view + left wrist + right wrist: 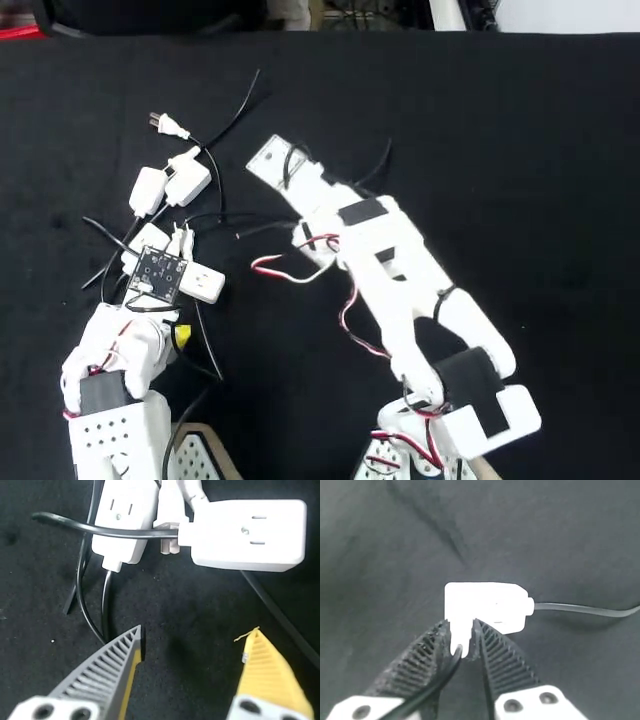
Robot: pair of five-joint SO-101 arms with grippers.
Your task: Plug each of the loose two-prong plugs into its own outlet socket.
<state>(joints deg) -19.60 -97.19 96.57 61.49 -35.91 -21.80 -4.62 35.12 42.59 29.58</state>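
Observation:
My left gripper (197,635) stands open just above the black cloth, one grey finger (112,662) and one yellow finger (262,667), with nothing between them. Just beyond it lie two white outlet sockets (122,515) (250,532), a black cable (100,529) running across them. My right gripper (470,640) is shut on the narrow end of a white plug (487,605), whose black cord leads away. In the high view a loose two-prong plug (168,126) lies at the far left, beyond a cluster of white sockets (170,185). The right arm (380,250) stretches toward the middle.
Black cables (225,125) loop around the socket cluster on the left. Red and white wires (285,270) hang from the right arm. The left arm (110,380) sits at the near left. Bare black cloth (520,150) covers the right half of the table.

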